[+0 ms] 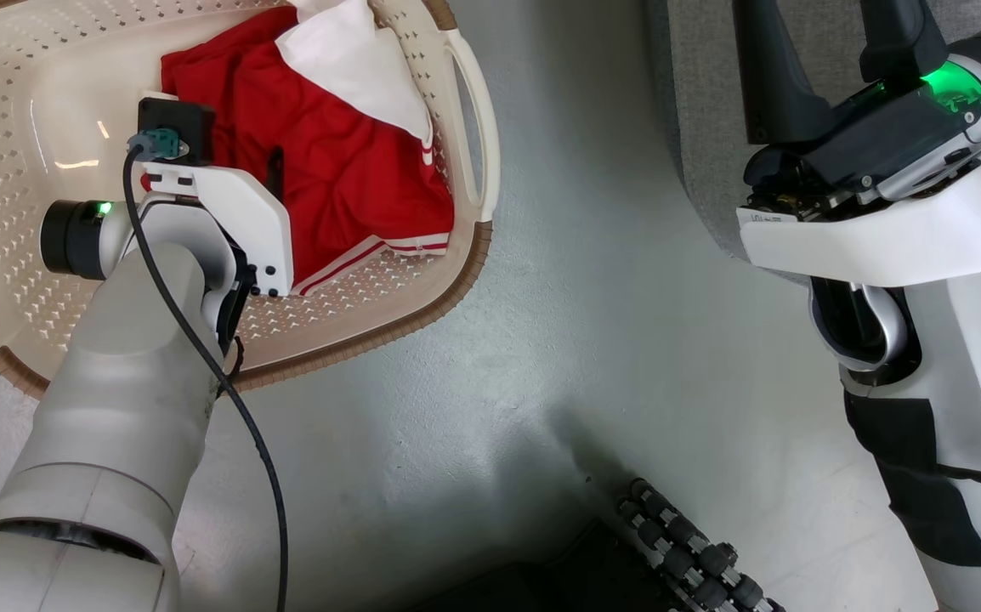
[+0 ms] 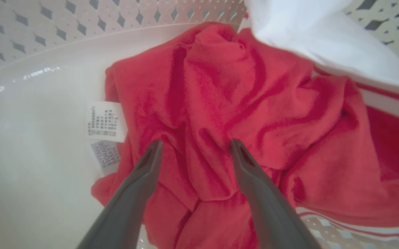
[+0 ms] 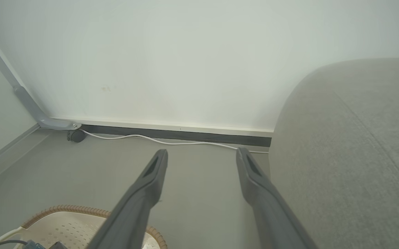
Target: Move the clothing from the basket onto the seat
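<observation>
1. Left wrist view is showing us the left gripper (image 2: 196,143) spread wide and holding nothing. Its two fingertips are resting at the crumpled red clothing (image 2: 254,114), with a raised fold lying between them.
2. We are judging this step to be the grasp. We are wanting the fingers to sink a little deeper around that fold before closing, so that they are pinching a thick bunch rather than one thin layer.
3. We are keeping the tips off the bottom of the basket (image 2: 30,145), which is lying bare just left of the left finger, beside the printed label (image 2: 107,157). The white panel (image 2: 317,38) is lying ahead of the right finger, farther off.
4. In the head view the left arm (image 1: 133,357) is reaching down into the basket, with the wrist bent and the fingers pointing into the cloth.
5. The right gripper (image 3: 201,154) is hanging parted and empty above the floor (image 3: 203,207), with the seat (image 3: 351,145) just to its right.
</observation>
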